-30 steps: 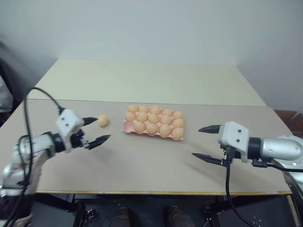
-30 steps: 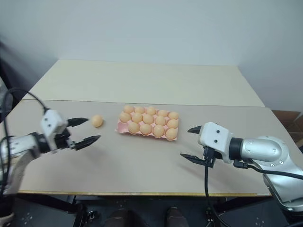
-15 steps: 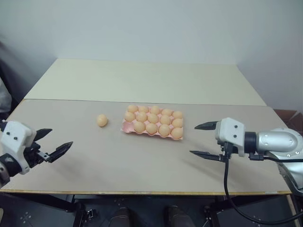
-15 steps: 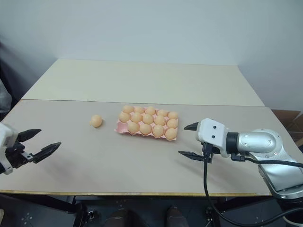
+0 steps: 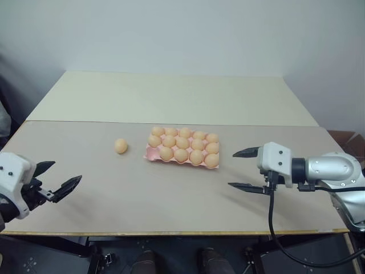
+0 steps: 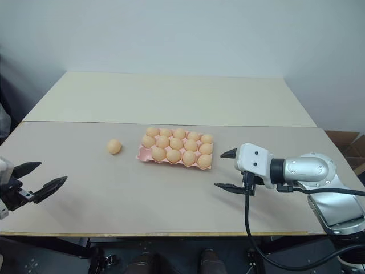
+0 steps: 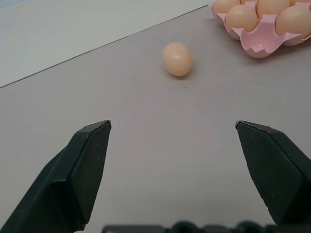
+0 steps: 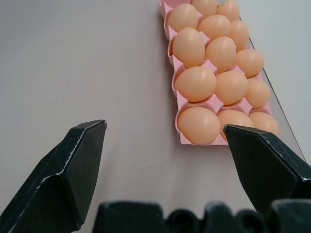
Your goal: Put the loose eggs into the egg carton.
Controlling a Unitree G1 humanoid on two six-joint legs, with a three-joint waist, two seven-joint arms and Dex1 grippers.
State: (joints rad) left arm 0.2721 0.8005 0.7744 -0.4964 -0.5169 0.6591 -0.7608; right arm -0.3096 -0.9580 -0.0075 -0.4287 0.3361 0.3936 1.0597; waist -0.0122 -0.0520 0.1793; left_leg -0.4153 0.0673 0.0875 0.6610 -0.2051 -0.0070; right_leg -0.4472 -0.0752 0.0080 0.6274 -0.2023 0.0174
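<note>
Left eye view: one loose egg [image 5: 120,146], smooth, pale orange-tan, oval, lying on desk [image 5: 171,200] just left of pink egg carton [image 5: 149,153], apart from it. Carton cups filled with alike eggs. Left end effector [image 5: 57,178] wide open, empty, well apart from egg. Right end effector [image 5: 244,169] wide open, empty, near carton.

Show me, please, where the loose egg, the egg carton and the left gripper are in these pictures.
loose egg [image 5: 121,146], left eye view, middle of its shell.
egg carton [image 5: 149,153], left eye view, pink rim at its near left corner.
left gripper [image 5: 57,177], left eye view, midway between its open fingertips.
</note>
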